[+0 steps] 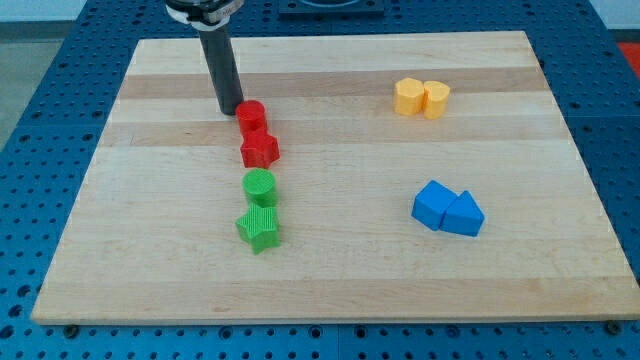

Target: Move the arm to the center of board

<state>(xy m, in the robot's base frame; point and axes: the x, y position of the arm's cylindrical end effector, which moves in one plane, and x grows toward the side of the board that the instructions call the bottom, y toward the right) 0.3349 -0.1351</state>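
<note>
Eight blocks sit on the wooden board [330, 280] in four tidy pairs, and the pairing looks deliberate, each colour kept with its own; the red cylinder [251, 116] touches the red star-like block [260, 149] just below it toward the view's bottom; under those, a small gap apart, the green cylinder [259, 186] stands above the green star [259, 229], the two close or just touching; together they make a rough column left of the board's middle; the two yellow blocks [421, 98] huddle side by side near the view's top right, and the blue cube-like block [433, 204] leans against the blue wedge [464, 214] lower on the right; there is no pincer on this arm to be released or clenched, only the dark rod, so nothing is grasped; my tip [231, 110] rests on the board just beside the red cylinder, on its left and a touch toward the view's top, so near that I cannot tell whether it touches; the task's goal, the centre of the board, lies bare wood to the right of the red and green column and left of the blue pair; I judge the tip has yet to get there, and since the red blocks stand between it and the middle, a straight slide would likely shove them; going round by the view's top seems the cleaner way
</note>
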